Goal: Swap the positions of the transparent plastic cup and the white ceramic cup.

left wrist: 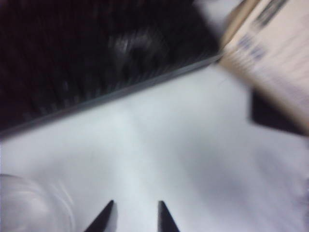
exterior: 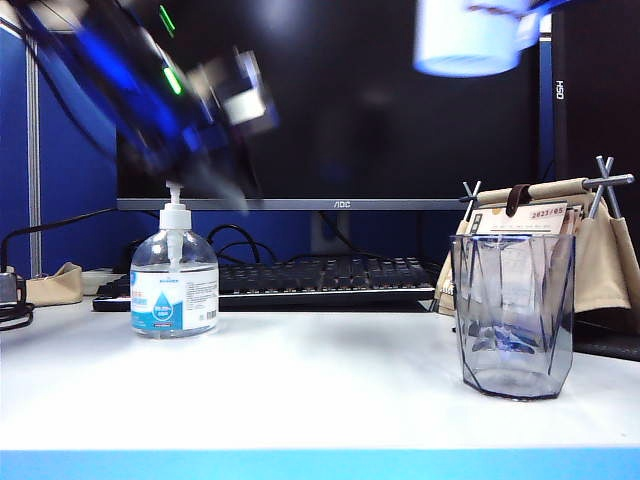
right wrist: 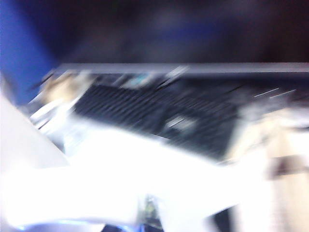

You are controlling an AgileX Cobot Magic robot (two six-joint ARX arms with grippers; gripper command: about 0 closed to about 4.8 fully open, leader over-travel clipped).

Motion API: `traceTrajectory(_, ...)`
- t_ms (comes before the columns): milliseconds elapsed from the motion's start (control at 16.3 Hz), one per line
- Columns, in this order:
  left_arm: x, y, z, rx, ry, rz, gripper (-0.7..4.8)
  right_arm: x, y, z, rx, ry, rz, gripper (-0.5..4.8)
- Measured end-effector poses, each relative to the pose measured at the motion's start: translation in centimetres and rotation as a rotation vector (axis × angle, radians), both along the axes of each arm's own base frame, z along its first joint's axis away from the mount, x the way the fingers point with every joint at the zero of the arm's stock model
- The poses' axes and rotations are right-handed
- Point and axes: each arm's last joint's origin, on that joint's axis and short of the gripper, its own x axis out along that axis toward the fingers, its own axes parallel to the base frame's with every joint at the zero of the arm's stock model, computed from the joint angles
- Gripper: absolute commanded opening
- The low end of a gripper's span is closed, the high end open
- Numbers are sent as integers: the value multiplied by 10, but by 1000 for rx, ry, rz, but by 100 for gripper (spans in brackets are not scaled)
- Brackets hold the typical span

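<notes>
A: Containers first. The transparent plastic cup (exterior: 514, 315) stands upright on the white surface (exterior: 320, 380), right side of the exterior view, in front of a beige desk organiser (exterior: 600, 250). Faceted grey-tinted walls. I cannot tell whether anything sits in it; only reflections show through the bottom.

B: And the white ceramic cup (exterior: 468, 38)?

A: Up in the air, top right of the exterior view, well above the plastic cup, blurred. Its handle points right. In the right wrist view it fills the lower part as an overexposed white mass (right wrist: 96, 183). Contents not visible.

B: Right tool?

A: Barely in frame at the top edge (exterior: 520, 8), by the handle. Jaws drawn nearly fully together; the mug hangs from it, so it grips the mug, apparently at the handle or rim. Blur hides the exact contact.

B: Left tool?

A: Top left of the exterior view (exterior: 225, 185), smeared, above the pump bottle of hand sanitiser (exterior: 174, 275). The left wrist view shows the tips (left wrist: 136, 217) a narrow gap apart, nothing between them, white surface below. A clear rounded thing (left wrist: 29, 203) sits near them, too blurred to name.

B: The bottle's contents?

A: Clear liquid, fairly full. Keyboard (exterior: 310, 278) and monitor (exterior: 340, 100) behind.
</notes>
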Motion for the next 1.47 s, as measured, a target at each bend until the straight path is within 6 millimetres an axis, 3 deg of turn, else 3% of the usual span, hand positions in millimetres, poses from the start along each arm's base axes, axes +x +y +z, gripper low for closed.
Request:
traceTrajectory(123, -21, 13, 25, -14, -94, 21, 113, 4, 17, -8, -5, 46, 68, -7)
traceTrajectory(184, -45, 29, 39, 25, -162, 82, 111, 7, 31, -13, -9, 68, 117, -7)
traceTrajectory(369, -85, 53, 56, 41, -248, 146, 111, 6, 58, -20, -8, 87, 211, -7)
traceTrajectory(676, -179, 107, 71, 21, -407, 290, 111, 1, 117, -39, -18, 112, 388, -7)
traceTrajectory(983, -244, 144, 69, 1, -462, 346, 110, 12, 163, -63, -3, 133, 478, -7)
traceTrajectory(1167, -269, 158, 57, 4, -439, 374, 110, 28, 191, -73, -20, 162, 494, -7)
traceTrajectory(1290, -280, 164, 49, 6, -413, 391, 110, 40, 215, -69, -6, 153, 541, -7)
traceTrajectory(1475, -283, 166, 45, 18, -388, 413, 110, 50, 243, -65, 5, 139, 579, -7)
